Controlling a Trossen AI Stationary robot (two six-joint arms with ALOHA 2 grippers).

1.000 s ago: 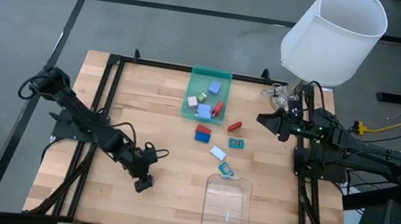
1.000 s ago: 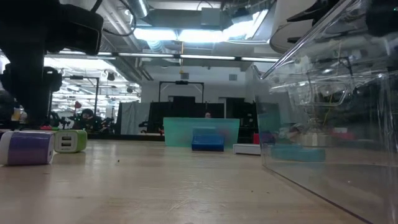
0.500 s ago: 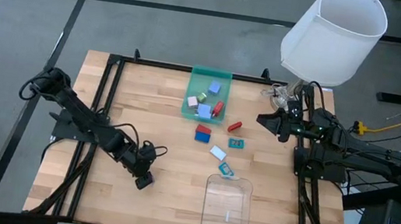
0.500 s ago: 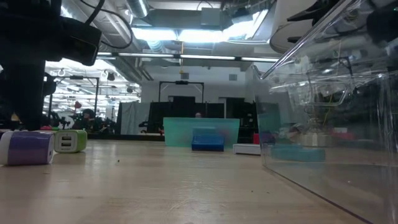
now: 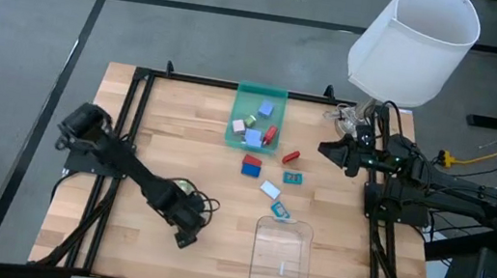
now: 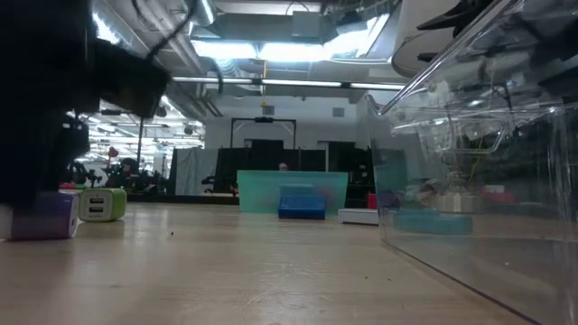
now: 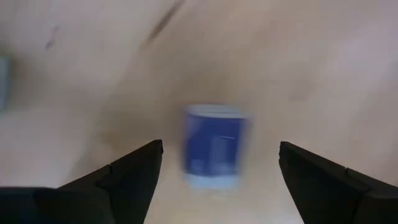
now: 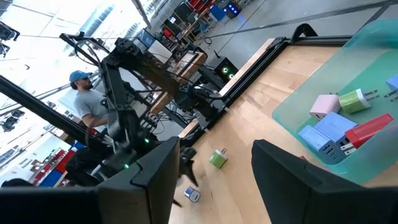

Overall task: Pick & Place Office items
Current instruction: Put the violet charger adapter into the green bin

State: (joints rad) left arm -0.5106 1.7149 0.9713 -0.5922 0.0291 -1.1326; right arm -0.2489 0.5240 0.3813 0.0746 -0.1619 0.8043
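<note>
My left gripper (image 5: pixel 184 238) is open, pointing down over a blue and white piece (image 7: pixel 214 146) that lies on the wooden table. Its fingers stand on either side of the piece, apart from it. In the low view the arm's dark bulk hides part of this piece (image 6: pixel 45 217). A small green piece (image 5: pixel 182 185) lies just beyond, also in the low view (image 6: pixel 101 204). My right gripper (image 5: pixel 327 151) is open and empty at the table's right side (image 8: pixel 214 155). More pieces lie in the green tray (image 5: pixel 254 132) and loose on the table (image 5: pixel 252 165).
A clear plastic tray (image 5: pixel 281 261) stands at the near edge, right of my left gripper. Red (image 5: pixel 291 156), teal (image 5: pixel 294 178), white (image 5: pixel 270 190) and teal (image 5: pixel 279 210) pieces lie between the two trays. A white shade (image 5: pixel 413 40) hangs over the far right. A person (image 8: pixel 81 99) stands beyond the table.
My left arm has come down toward the table. Its gripper has gone a little that way with it, and the arm now covers part of the blue and white piece in the low view. The pieces have stayed in place.
</note>
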